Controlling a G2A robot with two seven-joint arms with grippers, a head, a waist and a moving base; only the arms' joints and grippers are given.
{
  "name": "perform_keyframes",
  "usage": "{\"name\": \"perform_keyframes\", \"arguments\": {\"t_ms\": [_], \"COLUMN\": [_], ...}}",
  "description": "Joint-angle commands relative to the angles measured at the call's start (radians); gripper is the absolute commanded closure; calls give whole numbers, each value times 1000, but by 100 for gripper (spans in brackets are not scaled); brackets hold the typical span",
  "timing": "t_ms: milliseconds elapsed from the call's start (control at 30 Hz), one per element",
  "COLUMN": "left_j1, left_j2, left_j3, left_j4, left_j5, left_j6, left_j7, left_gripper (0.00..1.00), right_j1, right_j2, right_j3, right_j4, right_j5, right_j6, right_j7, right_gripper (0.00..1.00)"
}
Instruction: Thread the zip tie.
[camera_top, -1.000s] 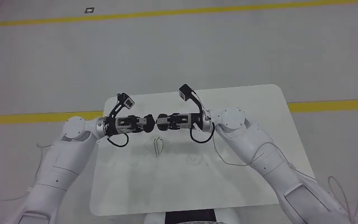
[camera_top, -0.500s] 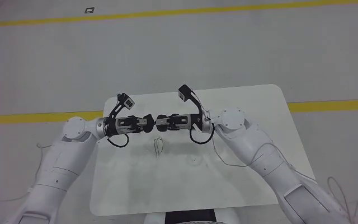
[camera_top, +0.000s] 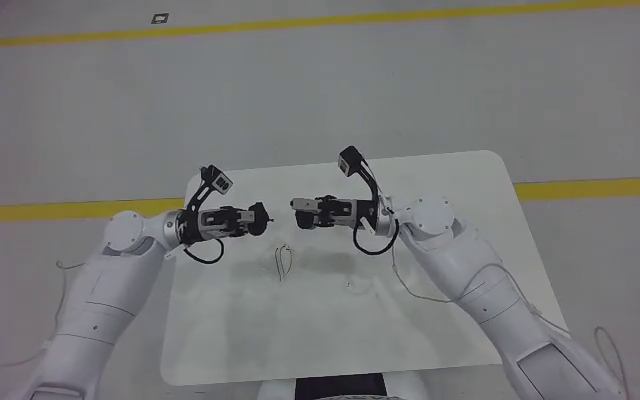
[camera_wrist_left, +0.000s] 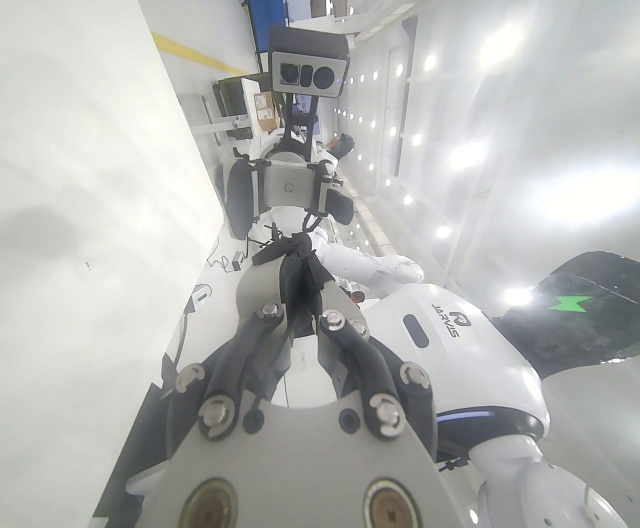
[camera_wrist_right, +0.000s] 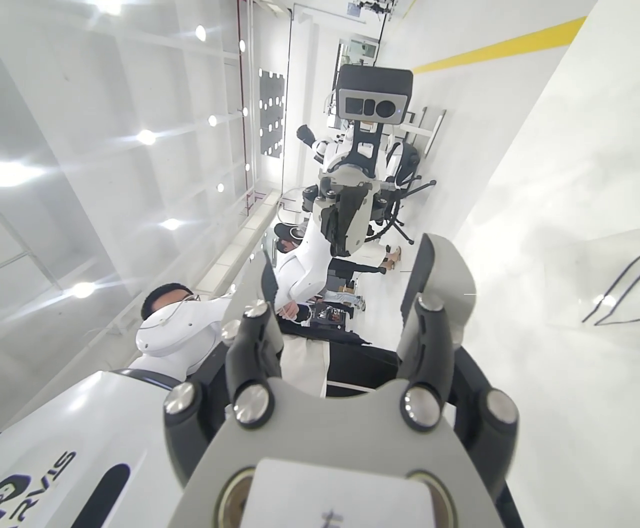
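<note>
- Gripping a black zip tie (camera_wrist_left: 302, 244), the left gripper (camera_top: 262, 213) jaws pinch shut, left of frame centre.
- Right gripper (camera_top: 296, 207) jaws stand wide.
- Thin loop (camera_top: 283, 260) lies on table (camera_top: 250, 330).

Robotics lab hall: yellow floor lines (camera_top: 300, 22), white table (camera_top: 480, 180), ceiling lights (camera_wrist_right: 146, 136).

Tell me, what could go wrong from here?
The left claw pinches a black strip only at its tips; it might slip out. The right claw is open and apart from it, so the two could misalign when they meet. The zip tie on the table lies flat and thin, likely hard to pick up.
</note>
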Motion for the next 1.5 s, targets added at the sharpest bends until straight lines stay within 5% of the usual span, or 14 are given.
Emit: {"name": "perform_keyframes", "arguments": {"t_ms": [0,533,867,1133,1467], "left_j1": [6,24,77,117,147], "left_j2": [1,0,22,42,49], "left_j3": [-4,-3,-116,-217,-247], "left_j4": [-1,-30,-21,-15,-50], "left_j5": [-2,-11,-26,-43,-18], "left_j6": [-1,5,-24,-2,-2], "left_j7": [1,29,51,54,56], "left_gripper": [100,100,100,100,100], "right_j1": [-18,-29,-29,-29,-29], "right_j2": [6,9,9,9,9], "right_j3": [17,25,25,25,25], "right_j4": [-15,-25,-25,-25,-25], "right_j5": [-8,-21,-21,-21,-21], "right_j6": [2,2,2,2,2], "right_j7": [-4,-11,-11,-11,-11], "right_gripper": [0,0,0,0,0]}}
